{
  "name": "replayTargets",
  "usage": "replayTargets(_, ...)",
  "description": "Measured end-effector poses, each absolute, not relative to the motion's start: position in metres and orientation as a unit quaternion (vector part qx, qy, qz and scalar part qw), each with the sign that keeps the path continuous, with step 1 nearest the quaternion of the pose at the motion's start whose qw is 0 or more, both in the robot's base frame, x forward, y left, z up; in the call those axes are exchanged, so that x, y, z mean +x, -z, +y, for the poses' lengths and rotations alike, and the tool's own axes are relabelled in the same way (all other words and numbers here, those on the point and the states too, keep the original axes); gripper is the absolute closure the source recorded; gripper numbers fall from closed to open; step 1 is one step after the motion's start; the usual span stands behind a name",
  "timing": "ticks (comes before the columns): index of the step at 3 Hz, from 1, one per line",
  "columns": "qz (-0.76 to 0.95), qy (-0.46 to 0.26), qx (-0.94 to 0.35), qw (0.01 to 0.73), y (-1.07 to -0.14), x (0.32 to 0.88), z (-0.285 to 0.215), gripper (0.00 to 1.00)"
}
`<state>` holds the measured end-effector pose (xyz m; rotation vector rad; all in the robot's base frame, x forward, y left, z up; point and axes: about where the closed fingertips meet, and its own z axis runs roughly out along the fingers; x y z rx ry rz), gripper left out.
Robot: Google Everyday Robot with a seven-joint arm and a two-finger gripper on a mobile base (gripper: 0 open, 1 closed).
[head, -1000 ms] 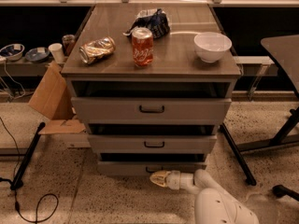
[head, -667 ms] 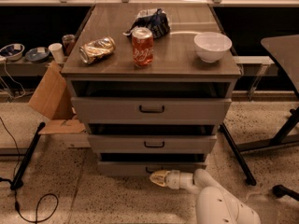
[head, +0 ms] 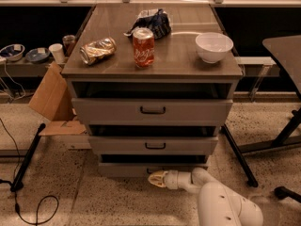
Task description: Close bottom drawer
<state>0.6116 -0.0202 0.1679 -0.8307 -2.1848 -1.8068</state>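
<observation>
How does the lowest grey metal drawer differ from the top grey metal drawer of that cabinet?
The bottom grey metal drawer has the narrowest, shortest front panel; the top grey metal drawer has the widest, tallest one. The top drawer's dark bar handle shows fully; the bottom drawer's is mostly hidden by the robot's gripper, which sits low at that front's centre. Both are plain grey with a dark gap above the front.

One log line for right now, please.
gripper: low, at centre front of bottom drawer | contact: cannot tell | drawer: dark gap above front

Grey bottom drawer [head: 123,169] ajar, tool [head: 157,178] at front
</observation>
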Motion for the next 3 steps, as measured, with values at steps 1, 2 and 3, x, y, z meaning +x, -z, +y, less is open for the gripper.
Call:
replayTargets(1, -0.745, 0.595, -0.285, 0.095, -0.1681, 0.6134, -0.0147, 1.0)
replayTargets(2, -0.75, 0.581, -0.304, 0.092, -0.1661, 0.6144, -0.0148, 1.0)
replayTargets(3, -0.749, 0.572, -0.324, 0.081, -0.1652, 0.6147, -0.0178, 1.0)
